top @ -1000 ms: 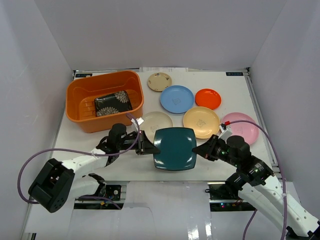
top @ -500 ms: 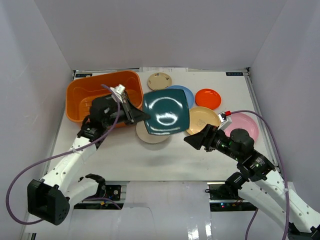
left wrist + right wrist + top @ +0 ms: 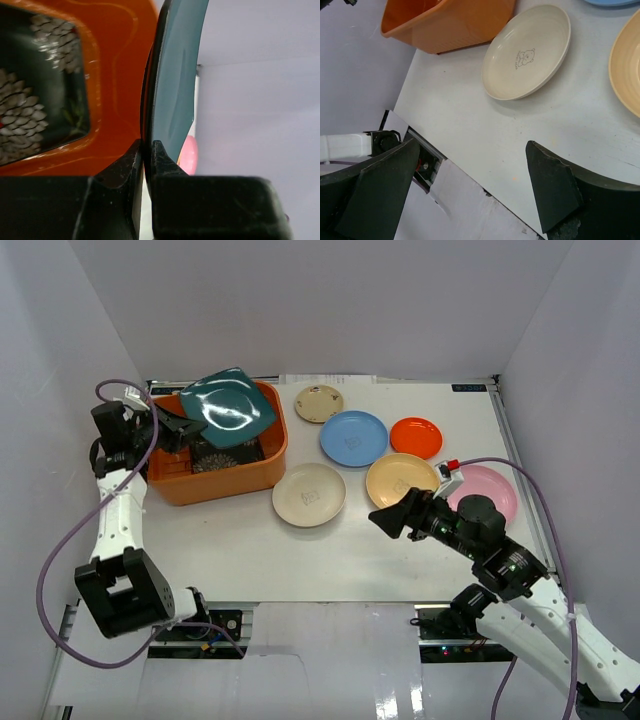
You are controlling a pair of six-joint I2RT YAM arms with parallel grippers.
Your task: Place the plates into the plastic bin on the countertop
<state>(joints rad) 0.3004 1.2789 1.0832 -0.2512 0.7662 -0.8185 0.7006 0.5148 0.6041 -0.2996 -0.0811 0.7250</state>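
Observation:
My left gripper (image 3: 186,429) is shut on the edge of the dark teal square plate (image 3: 229,407), holding it tilted over the orange plastic bin (image 3: 222,480); its fingers pinch the plate's rim (image 3: 175,75). A black floral square plate (image 3: 226,457) lies inside the bin (image 3: 117,60). My right gripper (image 3: 388,520) hangs open and holds nothing, over the countertop (image 3: 485,130) just in front of the peach-yellow plate. On the countertop lie the cream (image 3: 309,494), small tan (image 3: 319,403), light blue (image 3: 353,437), orange-red (image 3: 416,437), peach-yellow (image 3: 400,480) and pink (image 3: 492,492) plates.
White walls close in the countertop on the left, back and right. The left arm stands close to the left wall beside the bin. The right arm covers part of the pink plate. Cables loop off the near edge.
The left arm has swung the teal plate from the front middle of the table up and left over the bin. The right gripper has let go of the plate's right edge and opened wide.

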